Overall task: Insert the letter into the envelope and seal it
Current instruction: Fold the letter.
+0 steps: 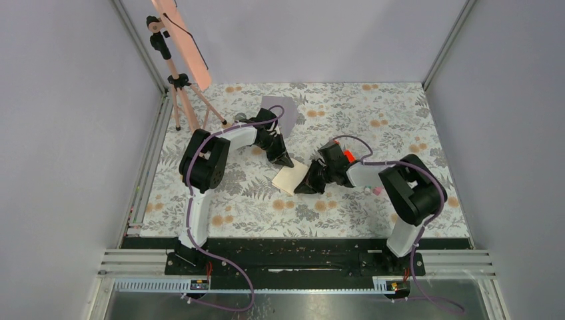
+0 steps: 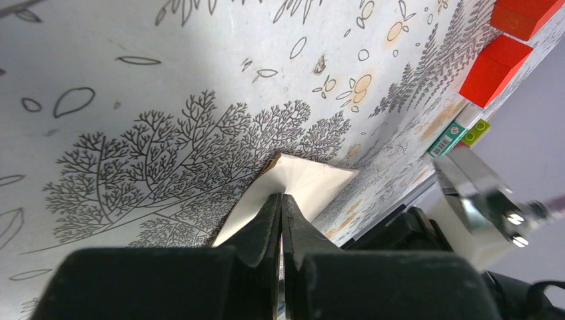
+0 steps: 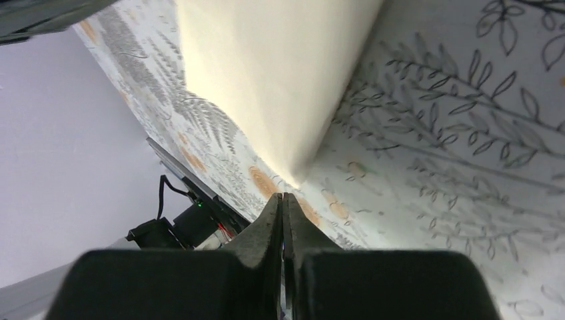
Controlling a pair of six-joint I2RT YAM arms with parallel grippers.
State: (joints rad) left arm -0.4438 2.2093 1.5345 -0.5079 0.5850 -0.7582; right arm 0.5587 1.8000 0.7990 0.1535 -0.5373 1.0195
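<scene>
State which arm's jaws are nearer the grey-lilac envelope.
Left. Left arm: jaws at the far corner of the letter, close to the envelope. Right arm: jaws at the letter's near-right side, farther away.

Grey-lilac paper envelope (image 1: 283, 105): lower part hidden behind left arm (image 1: 220, 143). Cream paper letter (image 3: 266, 73): cut off by right wrist view's top edge.

The letter (image 1: 290, 179) is lying on the bench (image 1: 373, 133) at the centre of the frame. The left end effector (image 1: 286, 162) is sitting at its upper edge, and the right end effector (image 1: 301, 189) at its lower right corner. The envelope (image 1: 280, 110) is lying above them, partly behind the left arm. A tripod (image 1: 176, 80) is standing at upper left.
</scene>
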